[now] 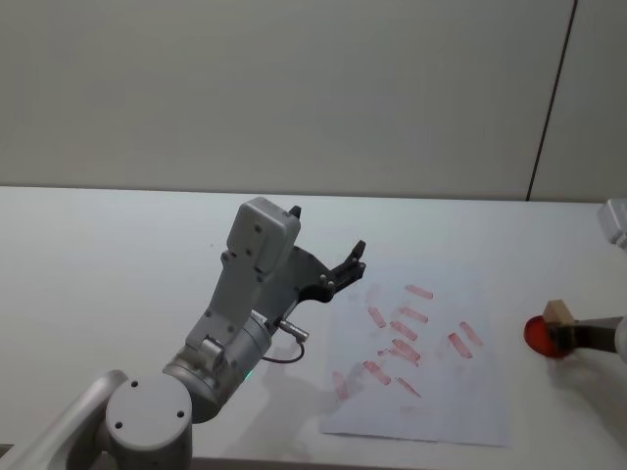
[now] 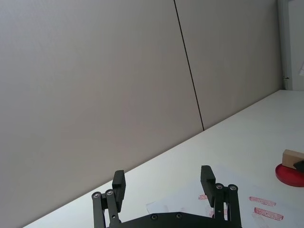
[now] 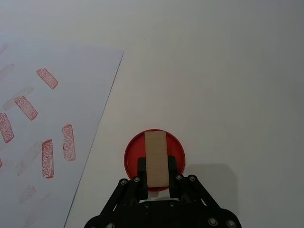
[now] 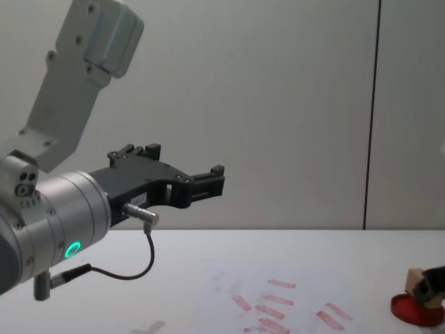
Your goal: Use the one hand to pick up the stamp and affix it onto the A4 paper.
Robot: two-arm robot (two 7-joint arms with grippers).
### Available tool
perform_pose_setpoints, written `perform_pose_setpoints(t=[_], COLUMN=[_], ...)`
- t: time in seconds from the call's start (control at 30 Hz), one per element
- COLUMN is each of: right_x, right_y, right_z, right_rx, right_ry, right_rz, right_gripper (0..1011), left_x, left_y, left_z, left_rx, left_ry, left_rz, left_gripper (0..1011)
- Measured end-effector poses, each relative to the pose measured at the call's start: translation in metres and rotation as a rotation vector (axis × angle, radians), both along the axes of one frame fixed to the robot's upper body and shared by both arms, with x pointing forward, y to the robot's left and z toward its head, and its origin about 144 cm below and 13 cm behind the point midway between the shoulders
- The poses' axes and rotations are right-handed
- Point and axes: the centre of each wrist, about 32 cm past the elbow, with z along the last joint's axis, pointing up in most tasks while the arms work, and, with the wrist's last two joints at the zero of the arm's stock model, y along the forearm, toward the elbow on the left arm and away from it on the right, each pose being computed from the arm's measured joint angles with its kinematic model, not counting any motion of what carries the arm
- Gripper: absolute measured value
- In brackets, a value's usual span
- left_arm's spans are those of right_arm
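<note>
The stamp (image 3: 156, 159), a small tan wooden block, is pinched between the black fingers of my right gripper (image 3: 156, 167) and sits over the round red ink pad (image 3: 133, 152). In the chest view the stamp (image 4: 417, 282) leans at a tilt with its lower end at the ink pad (image 4: 410, 311). In the head view the stamp (image 1: 558, 312) and right gripper (image 1: 565, 333) are at the far right, just right of the A4 paper (image 1: 441, 397), which bears several red oblong marks. My left gripper (image 1: 351, 264) hangs open in the air above the paper's left edge, holding nothing.
The big left arm (image 1: 250, 294) with its dangling black cable (image 4: 132, 271) rises over the table's middle left. The white tabletop (image 1: 118, 255) stretches bare to the left and behind the paper. A grey wall stands behind.
</note>
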Motion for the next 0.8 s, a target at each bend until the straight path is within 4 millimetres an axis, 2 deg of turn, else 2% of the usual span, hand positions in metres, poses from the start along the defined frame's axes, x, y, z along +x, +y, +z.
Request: perform_pose_setpoints(t=[0.1,0.17,0.2,0.23,0.3,0.33,0.4,0.43,0.5,0.6,0.7,0.73,0.77,0.8], right_x=[0.0001,0.0002,0.0002,0.0003,0.0003,0.0003,0.0004,0.0004,0.0005,0.0005,0.0006,0.0006,0.0006,0.0006], right_y=[0.0003,0.0005,0.0005,0.0005,0.0006,0.0006,0.0007,0.0008,0.0009,0.001,0.001,0.0011,0.0011,0.001], right_z=[-0.0003,-0.0005,-0.0005,-0.0006,-0.0008,-0.0008,-0.0009,-0.001,-0.001,-0.001,-0.0011,-0.001,-0.0011,-0.001], right_rx=[-0.001,-0.001,-0.001,-0.001,-0.001,-0.001,-0.002,-0.002,-0.002,-0.002,-0.002,-0.002,-0.002,-0.002], right_ry=[0.002,0.003,0.003,0.003,0.004,0.004,0.005,0.005,0.005,0.006,0.006,0.006,0.006,0.004], right_rz=[0.0,0.0,0.0,0.0,-0.001,-0.001,-0.001,-0.001,-0.001,-0.001,-0.001,-0.001,-0.001,0.0], right_gripper=[228,297,297,355,390,480,501,561,592,723,780,833,833,887], left_x=[0.0,0.0,0.0,0.0,0.0,0.0,0.0,0.0,0.0,0.0,0.0,0.0,0.0,0.0], left_y=[0.0,0.0,0.0,0.0,0.0,0.0,0.0,0.0,0.0,0.0,0.0,0.0,0.0,0.0], left_z=[0.0,0.0,0.0,0.0,0.0,0.0,0.0,0.0,0.0,0.0,0.0,0.0,0.0,0.0], left_rx=[0.0,0.0,0.0,0.0,0.0,0.0,0.0,0.0,0.0,0.0,0.0,0.0,0.0,0.0], left_ry=[0.0,0.0,0.0,0.0,0.0,0.0,0.0,0.0,0.0,0.0,0.0,0.0,0.0,0.0], left_rz=[0.0,0.0,0.0,0.0,0.0,0.0,0.0,0.0,0.0,0.0,0.0,0.0,0.0,0.0], left_gripper=[1002,1002,1002,1002,1002,1002,1002,1002,1002,1002,1002,1002,1002,1002])
